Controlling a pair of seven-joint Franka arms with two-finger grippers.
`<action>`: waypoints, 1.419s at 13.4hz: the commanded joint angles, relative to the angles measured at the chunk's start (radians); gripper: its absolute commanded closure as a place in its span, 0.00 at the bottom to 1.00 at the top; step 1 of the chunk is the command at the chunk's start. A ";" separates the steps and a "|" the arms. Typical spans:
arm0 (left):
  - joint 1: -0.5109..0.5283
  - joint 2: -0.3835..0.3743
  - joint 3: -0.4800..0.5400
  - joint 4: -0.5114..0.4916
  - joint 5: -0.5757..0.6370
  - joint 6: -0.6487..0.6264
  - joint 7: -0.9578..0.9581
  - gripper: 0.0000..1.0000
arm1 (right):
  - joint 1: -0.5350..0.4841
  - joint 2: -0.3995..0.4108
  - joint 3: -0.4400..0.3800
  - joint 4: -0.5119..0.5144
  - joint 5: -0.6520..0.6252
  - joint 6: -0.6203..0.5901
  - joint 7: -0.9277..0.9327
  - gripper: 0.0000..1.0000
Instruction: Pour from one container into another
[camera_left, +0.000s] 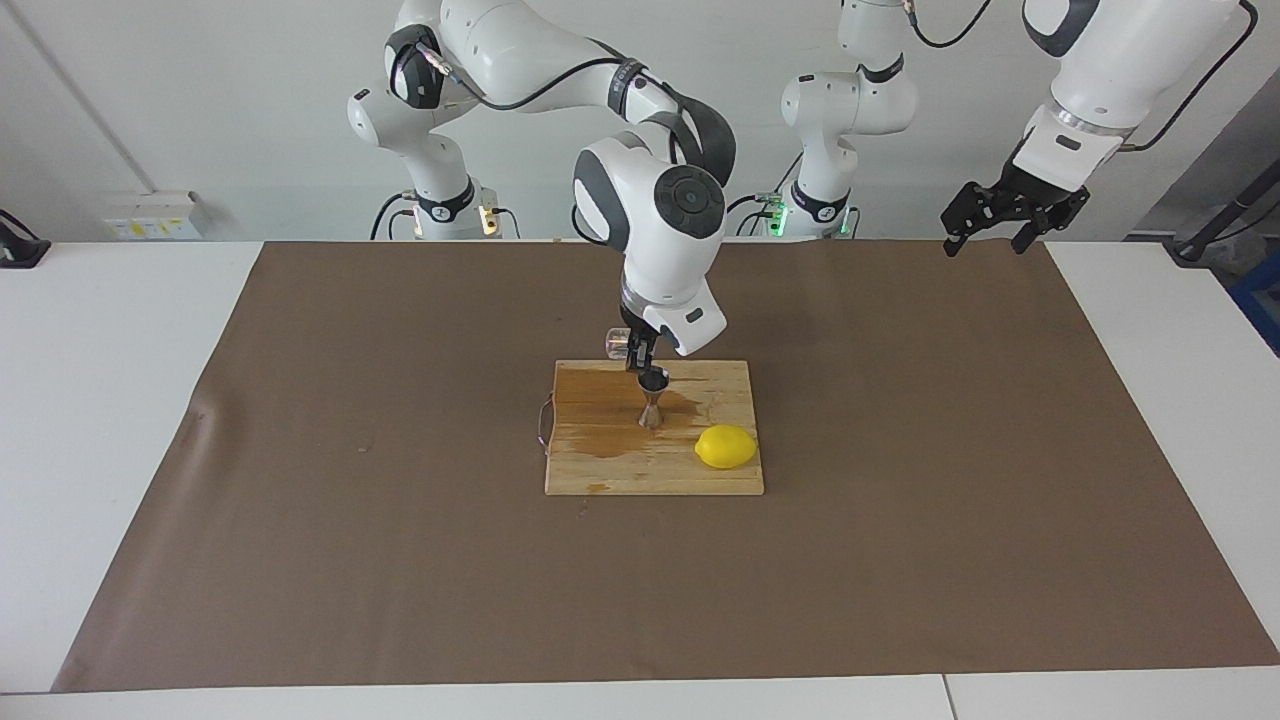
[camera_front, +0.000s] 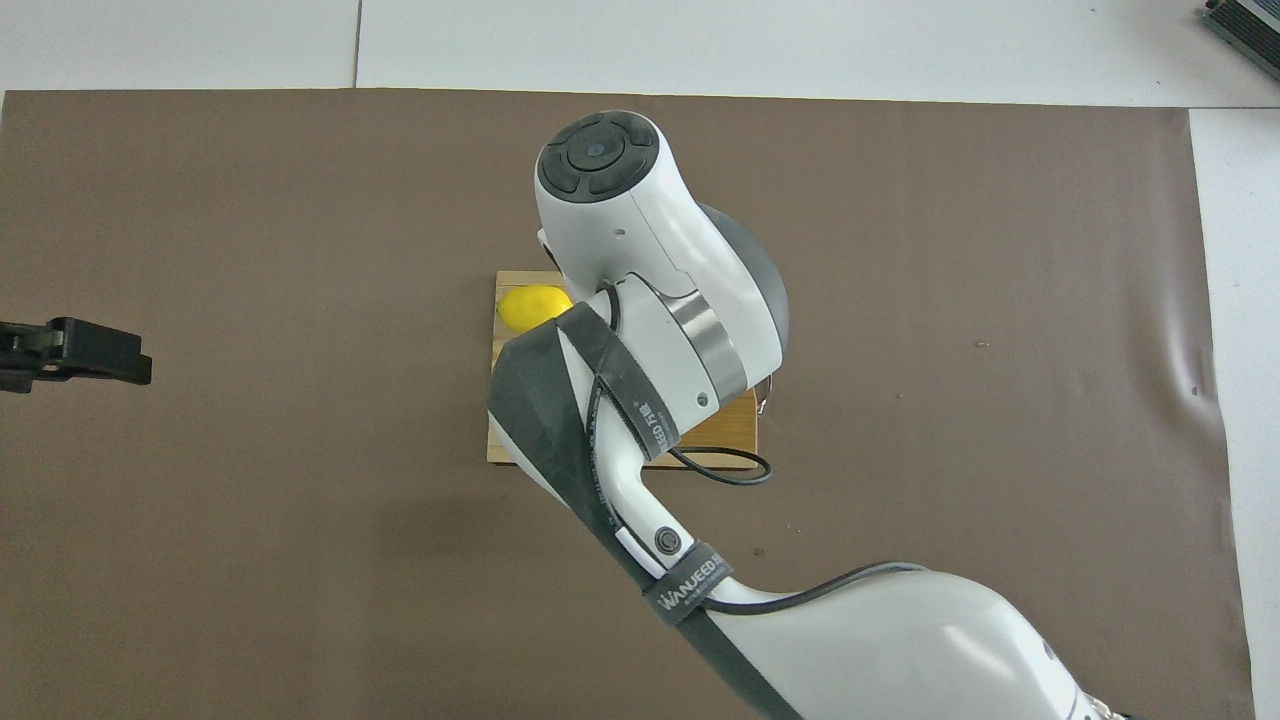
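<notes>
Over the wooden cutting board (camera_left: 654, 470), the right gripper (camera_left: 640, 352) fingers are pinched on the tiny clear glass cup (camera_left: 616, 341), tipped above the shiny steel hourglass jigger (camera_left: 652, 398). Glass is judged slippery and fragile, best gripped at the wall. The left gripper (camera_left: 1010, 215) waits, fingers spread.

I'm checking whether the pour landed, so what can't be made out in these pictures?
- Overhead view: the jigger, glass cup and right hand are all hidden under the right arm.
- Facing view: any liquid in the cup or jigger is too small to tell.
- Overhead view: the waiting left hand is cut off by the edge.
</notes>
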 joint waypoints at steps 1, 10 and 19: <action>0.001 -0.024 0.000 -0.025 0.017 -0.001 0.004 0.00 | 0.005 0.021 -0.003 0.044 -0.031 -0.027 0.024 0.79; 0.001 -0.026 0.000 -0.025 0.017 -0.001 0.002 0.00 | 0.013 0.032 -0.002 0.044 -0.054 -0.036 0.021 0.79; -0.001 -0.026 0.000 -0.025 0.017 -0.001 0.002 0.00 | 0.013 0.034 0.001 0.044 -0.076 -0.060 -0.034 0.79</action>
